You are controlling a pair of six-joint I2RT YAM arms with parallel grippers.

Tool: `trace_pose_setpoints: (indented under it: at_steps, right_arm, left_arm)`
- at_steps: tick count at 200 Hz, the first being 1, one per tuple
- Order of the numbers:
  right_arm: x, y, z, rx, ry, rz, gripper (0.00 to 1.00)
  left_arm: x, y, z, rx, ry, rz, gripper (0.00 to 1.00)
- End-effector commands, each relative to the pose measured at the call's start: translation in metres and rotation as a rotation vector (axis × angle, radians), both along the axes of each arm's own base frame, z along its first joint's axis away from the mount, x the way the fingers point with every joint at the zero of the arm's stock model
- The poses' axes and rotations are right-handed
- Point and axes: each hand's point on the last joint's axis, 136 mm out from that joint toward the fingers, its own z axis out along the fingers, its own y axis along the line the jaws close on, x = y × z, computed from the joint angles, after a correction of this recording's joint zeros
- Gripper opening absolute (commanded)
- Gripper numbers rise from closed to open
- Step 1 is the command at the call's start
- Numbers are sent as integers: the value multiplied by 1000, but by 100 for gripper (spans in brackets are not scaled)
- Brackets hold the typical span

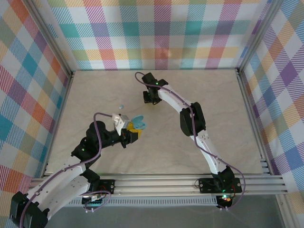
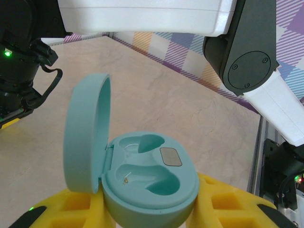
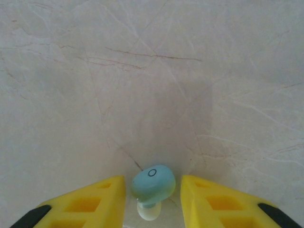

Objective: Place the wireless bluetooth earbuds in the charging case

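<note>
Here, marble tabletop [image 1: 223, 95], plaid walls [image 1: 156, 33]; left fingers [image 2: 223, 202] pinch case [image 2: 152, 190] — right fingers [image 3: 90, 204] spread, flanking earbud [image 3: 153, 183].

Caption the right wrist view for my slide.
Right gripper, open, straddles a pale blue earbud lying on the marbled table.

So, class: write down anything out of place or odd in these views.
Nothing damaged. The charging case, gripped in the left pincer, stands open with both sockets empty; one earbud lies loose on the table between the fingers of the right pincer.
</note>
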Motion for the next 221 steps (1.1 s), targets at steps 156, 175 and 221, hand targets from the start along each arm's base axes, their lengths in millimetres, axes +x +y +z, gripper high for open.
trace_pose_setpoints:
  at_steps: [156,175,221]
  right_arm:
    - [-57,-31,36,126,41,69,20]
    - [-76,-41,54,193,45,84,20]
    - [-137,-67,101,357,37,152,20]
  left_arm:
    - [-4,4,11,-22,-12,7,14]
    - [-5,4,16,-28,-15,3,14]
    - [-1,2,20,-49,-21,5,14]
